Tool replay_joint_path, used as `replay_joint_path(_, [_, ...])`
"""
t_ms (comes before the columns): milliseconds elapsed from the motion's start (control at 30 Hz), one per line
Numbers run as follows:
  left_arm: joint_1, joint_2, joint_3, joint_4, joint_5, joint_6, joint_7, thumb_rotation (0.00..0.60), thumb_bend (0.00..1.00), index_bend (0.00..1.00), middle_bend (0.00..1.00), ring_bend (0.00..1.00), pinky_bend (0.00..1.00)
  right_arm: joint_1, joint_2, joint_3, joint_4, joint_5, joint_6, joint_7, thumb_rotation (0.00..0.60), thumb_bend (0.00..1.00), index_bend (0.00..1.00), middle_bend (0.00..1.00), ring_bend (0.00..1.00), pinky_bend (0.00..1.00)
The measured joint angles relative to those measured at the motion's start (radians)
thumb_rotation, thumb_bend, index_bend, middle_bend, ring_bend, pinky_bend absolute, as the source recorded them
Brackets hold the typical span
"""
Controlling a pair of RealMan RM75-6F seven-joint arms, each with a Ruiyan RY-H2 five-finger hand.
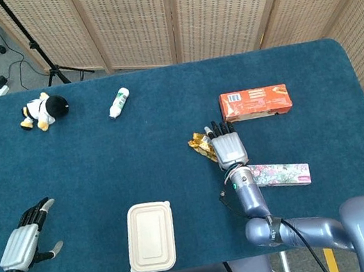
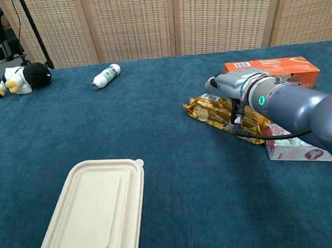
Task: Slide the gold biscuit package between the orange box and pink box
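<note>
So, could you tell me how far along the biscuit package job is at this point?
Done: the right hand rests flat on the gold package, which lies just left of the gap between the orange box and pink box. In hand: pushing it toward that gap. Left: most of the package is not yet between the boxes. The left hand is idle and holds nothing.

The right hand lies flat on the gold biscuit package, which sits on the blue table just in front of the orange box and touches the pink box at its right end. A lidded cream container sits near the front left, with a white bottle and a penguin plush toy at the far left
</note>
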Motion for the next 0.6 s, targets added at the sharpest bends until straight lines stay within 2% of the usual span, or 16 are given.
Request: replay_joint_path(600, [-0.002, 0.004, 0.005, -0.005, 0.014, -0.002, -0.019, 0.600, 0.29, 0.00, 0.00, 0.00, 0.00, -0.033, 0.031, -0.024, -0.082, 0.006, 0.054, -0.010, 0.600, 0.26, 0.07, 0.00, 0.00, 0.00])
